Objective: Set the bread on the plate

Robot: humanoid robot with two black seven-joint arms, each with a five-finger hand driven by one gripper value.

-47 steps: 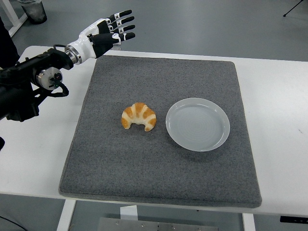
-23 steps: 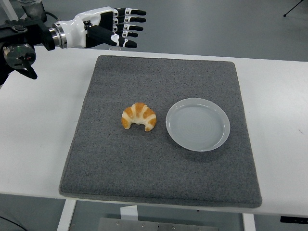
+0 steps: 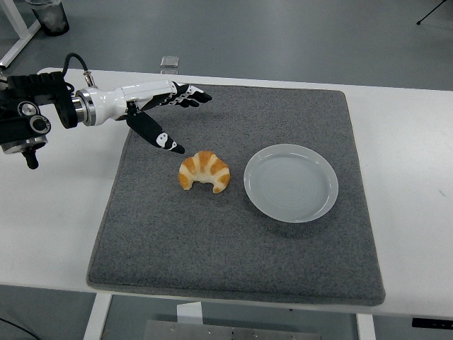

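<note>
While left hand (image 3: 159, 113) hovers spread wide, empty, toward table's far-left corner | bread (image 3: 204, 171) mid-mat, just left of plate (image 3: 291, 183), not touching

Grey mat (image 3: 233, 241), perhaps a bin (image 3: 48, 15)

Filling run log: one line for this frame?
left hand: open, above mat, near croissant | croissant: on mat, ungrasped | plate: empty | right: unseen

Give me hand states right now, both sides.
Left hand: open, fingers spread, holding nothing, just up-left of the croissant.
Right hand: not in view.
</note>
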